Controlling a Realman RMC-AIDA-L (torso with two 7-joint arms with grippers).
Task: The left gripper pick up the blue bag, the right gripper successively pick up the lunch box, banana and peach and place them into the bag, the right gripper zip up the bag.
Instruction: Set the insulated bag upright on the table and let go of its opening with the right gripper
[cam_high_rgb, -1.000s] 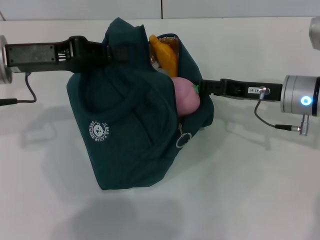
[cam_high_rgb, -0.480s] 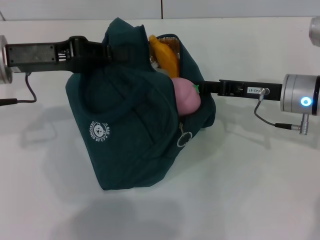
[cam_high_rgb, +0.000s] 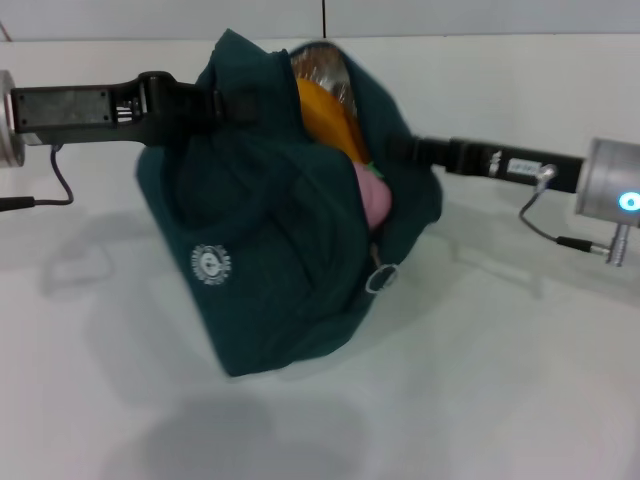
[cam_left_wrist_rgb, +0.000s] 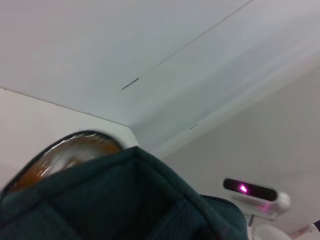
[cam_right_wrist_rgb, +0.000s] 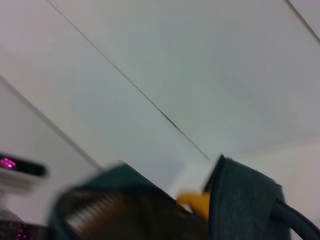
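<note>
Bag (cam_high_rgb: 270, 250) swung and tilted since the frame half a second back: its bottom kicked toward the robot's right and the mouth narrowed. Peach (cam_high_rgb: 372, 195) was mostly exposed before; now only a pink sliver showed between the bag edges, with the banana (cam_high_rgb: 325, 115) poking out above it. Lunch box (cam_high_rgb: 318, 62) couldn't be made out, only the lining's blurred shine at the top of the opening, so presumably in there, can't confirm. So all three items looked loaded, and I'd judge this as the zip-up step starting. Right hand (cam_high_rgb: 400, 150) had shifted up, its tip buried at the bag's right edge; couldn't tell whether it was clenched on the zipper or fabric. The round pull ring (cam_high_rgb: 381, 279) hung free lower down, so it wasn't on that. Left hand (cam_high_rgb: 215, 105) hadn't moved, holding the bag's top off the table (cam_high_rgb: 520, 380); its fingers were hidden in cloth, grip assumed, not seen. Wrist views mostly showed bag fabric and wall, plus a shine in the bag's mouth and, in the right one, a bit of the banana.
</note>
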